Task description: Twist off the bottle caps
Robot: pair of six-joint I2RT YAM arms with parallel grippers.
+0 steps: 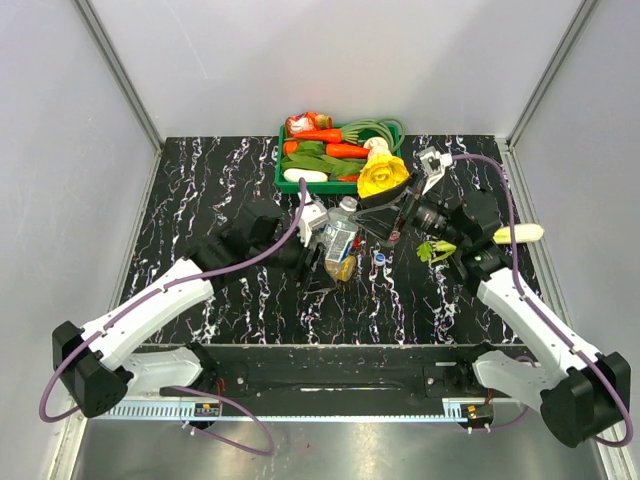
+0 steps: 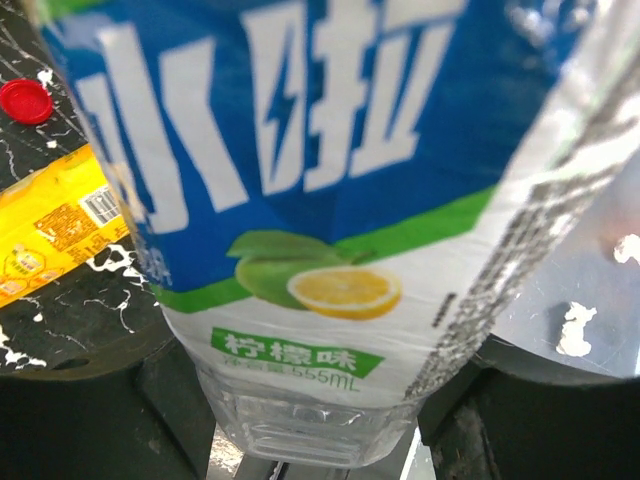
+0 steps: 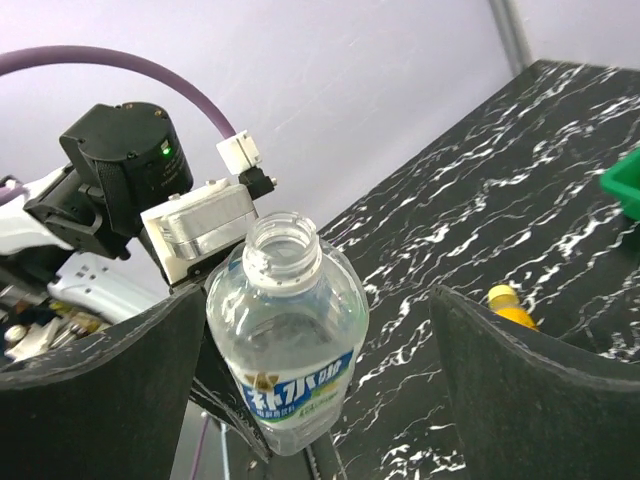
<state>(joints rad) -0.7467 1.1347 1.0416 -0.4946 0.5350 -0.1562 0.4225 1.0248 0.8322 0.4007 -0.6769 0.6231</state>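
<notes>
black marbled table (image 1: 200, 190), pale grey walls (image 1: 330, 60)

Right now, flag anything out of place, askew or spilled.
The orange-yellow bottle lies on its side on the table beside the held blue-label bottle, whose neck is uncapped. A red cap lies loose on the table. No spill shows.

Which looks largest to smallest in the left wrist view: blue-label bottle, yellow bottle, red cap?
1. blue-label bottle: fills the frame, but nearest the camera.
2. yellow bottle: partly cut off.
3. red cap: clearly smallest.
</notes>
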